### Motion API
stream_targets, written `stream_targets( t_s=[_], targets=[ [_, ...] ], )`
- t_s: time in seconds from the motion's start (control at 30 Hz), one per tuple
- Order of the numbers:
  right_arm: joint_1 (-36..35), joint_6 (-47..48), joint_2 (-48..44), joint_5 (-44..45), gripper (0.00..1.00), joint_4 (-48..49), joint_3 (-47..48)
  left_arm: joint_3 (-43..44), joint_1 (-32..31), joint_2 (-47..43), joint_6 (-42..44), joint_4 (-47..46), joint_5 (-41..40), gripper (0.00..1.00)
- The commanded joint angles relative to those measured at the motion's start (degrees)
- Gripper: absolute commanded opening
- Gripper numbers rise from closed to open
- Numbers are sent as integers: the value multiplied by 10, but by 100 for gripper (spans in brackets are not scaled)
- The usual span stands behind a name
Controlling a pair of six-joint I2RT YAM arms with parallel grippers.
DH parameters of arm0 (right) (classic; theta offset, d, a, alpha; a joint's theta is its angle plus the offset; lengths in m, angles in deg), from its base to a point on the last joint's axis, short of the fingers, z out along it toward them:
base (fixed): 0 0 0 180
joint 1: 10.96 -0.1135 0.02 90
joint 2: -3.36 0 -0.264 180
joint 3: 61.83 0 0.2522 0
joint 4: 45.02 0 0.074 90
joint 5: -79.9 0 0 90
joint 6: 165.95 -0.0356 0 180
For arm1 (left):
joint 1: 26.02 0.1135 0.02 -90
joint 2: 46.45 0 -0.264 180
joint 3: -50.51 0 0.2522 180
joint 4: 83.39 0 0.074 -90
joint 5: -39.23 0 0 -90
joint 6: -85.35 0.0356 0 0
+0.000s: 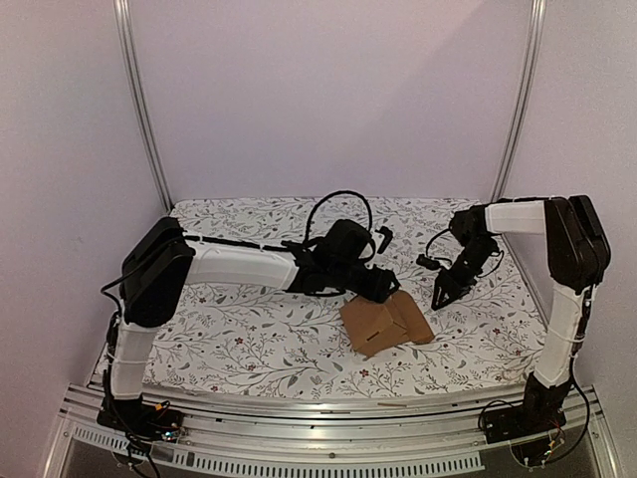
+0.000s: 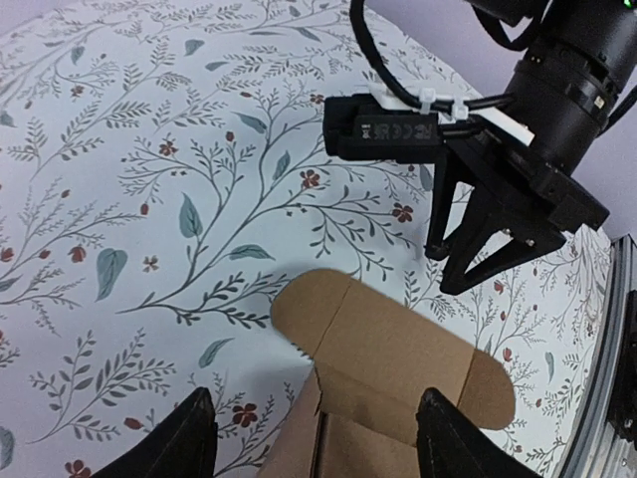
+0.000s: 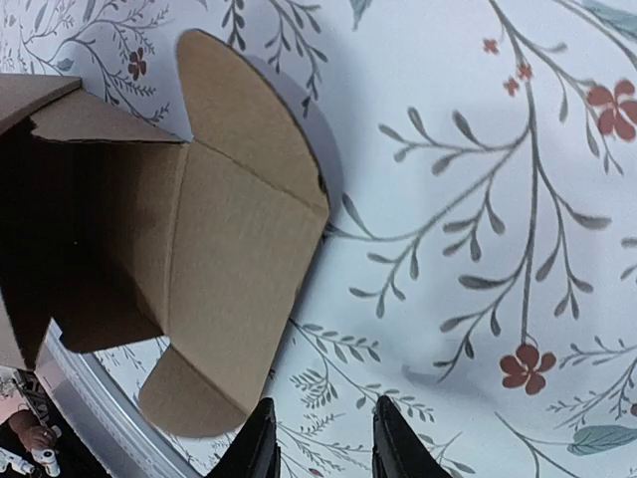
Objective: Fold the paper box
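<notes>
Top external view: nearest the arm bases, the paper box (image 1: 384,324) is seen lying on the flowered cloth (image 1: 249,339), right of centre. Its walls are already raised into an open carton, but the lid flap and its rounded side tabs are spread out flat and not yet tucked, so the closing is judged to be left undone. Just beyond, the left gripper (image 1: 386,291) is held wide over the box, gripping nothing. Farther right, the right gripper (image 1: 443,294) is parted narrowly, empty, beside the flap
</notes>
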Motion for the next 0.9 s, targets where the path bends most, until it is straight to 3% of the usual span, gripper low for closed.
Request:
stream_targets(
  t_s=[0.0,0.33,0.6,0.87],
  targets=[
    [7,56,-50,-47,33,-10,-35,61,-26,48,9,57,3,68],
    [57,70,-90,-14,34,-30,-39,141,-30,101,6,58,-5,68],
    [63,85,-160,-11,36,-35,-63,102,-88,153,63,-147,-182,67],
    [64,98,-186,-22,37,-34,-73,99,-89,131,102,-169,-228,68]
  ],
)
